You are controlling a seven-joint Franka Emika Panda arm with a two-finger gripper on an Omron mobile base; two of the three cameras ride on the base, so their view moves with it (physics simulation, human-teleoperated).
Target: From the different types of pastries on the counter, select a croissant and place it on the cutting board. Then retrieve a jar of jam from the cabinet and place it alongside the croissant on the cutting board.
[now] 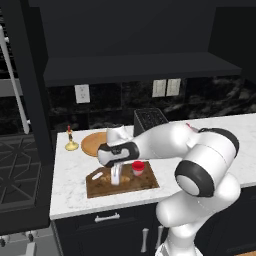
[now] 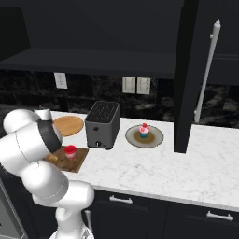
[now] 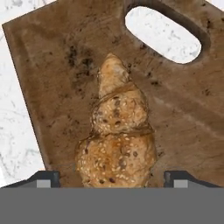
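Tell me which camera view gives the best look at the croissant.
The hand view: the croissant lies close up on the cutting board, its ridges and seeded crust plain, between the tool's spread fingertips. In the left base view the tool hides most of it. In the right base view the arm covers it.

Hidden and cut-off things

The croissant [image 3: 116,144] is cut off at the bottom of the hand view. In the left base view the gripper [image 1: 116,176] covers much of it. The robot arm hides the cutting board's [image 2: 74,161] left part in the right base view.
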